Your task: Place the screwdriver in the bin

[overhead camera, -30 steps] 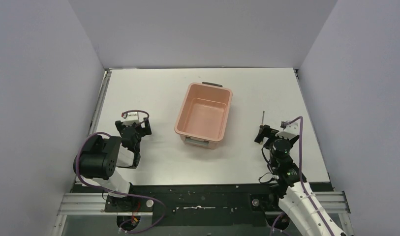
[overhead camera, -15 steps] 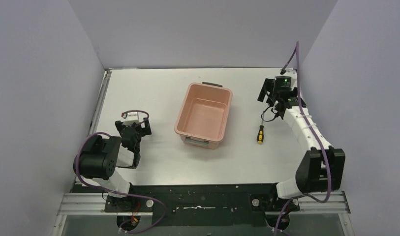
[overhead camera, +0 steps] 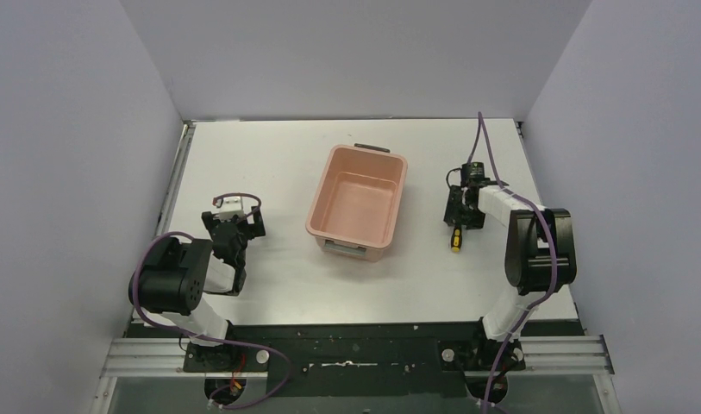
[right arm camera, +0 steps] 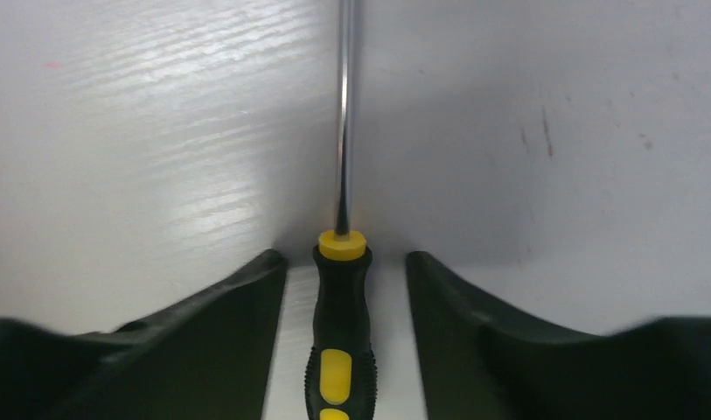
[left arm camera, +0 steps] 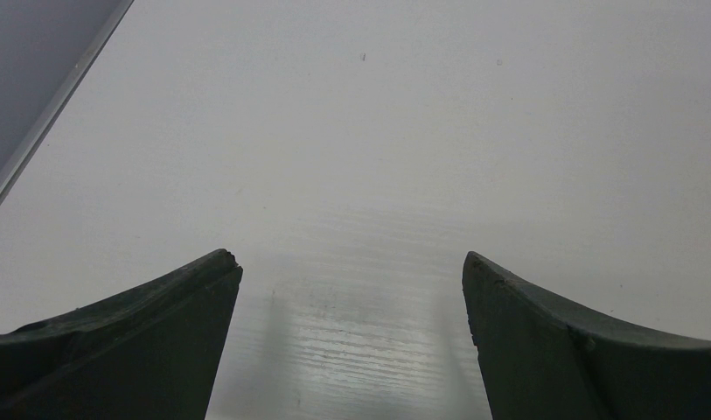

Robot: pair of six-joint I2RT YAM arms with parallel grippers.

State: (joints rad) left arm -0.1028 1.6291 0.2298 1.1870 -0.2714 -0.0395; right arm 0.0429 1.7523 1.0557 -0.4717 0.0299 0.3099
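My right gripper (right arm camera: 345,262), half a second ago up at the far corner right of the bin (overhead camera: 398,203), now sits low on the table (overhead camera: 269,164). Its jaws are narrowing but still apart, with gaps on both sides of the handle of the screwdriver (right arm camera: 341,332). The screwdriver lies just right of the bin, outside it, so I judge the grasp comes next. My left gripper (left arm camera: 352,271), left of the bin, gapes over nothing.

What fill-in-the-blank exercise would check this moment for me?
The right claw straddles the screwdriver at its ___.
In the top view, the screwdriver lies to the ___ of the bin.
On the left claw, the jaws stand ___.
Missing words: handle; right; open.
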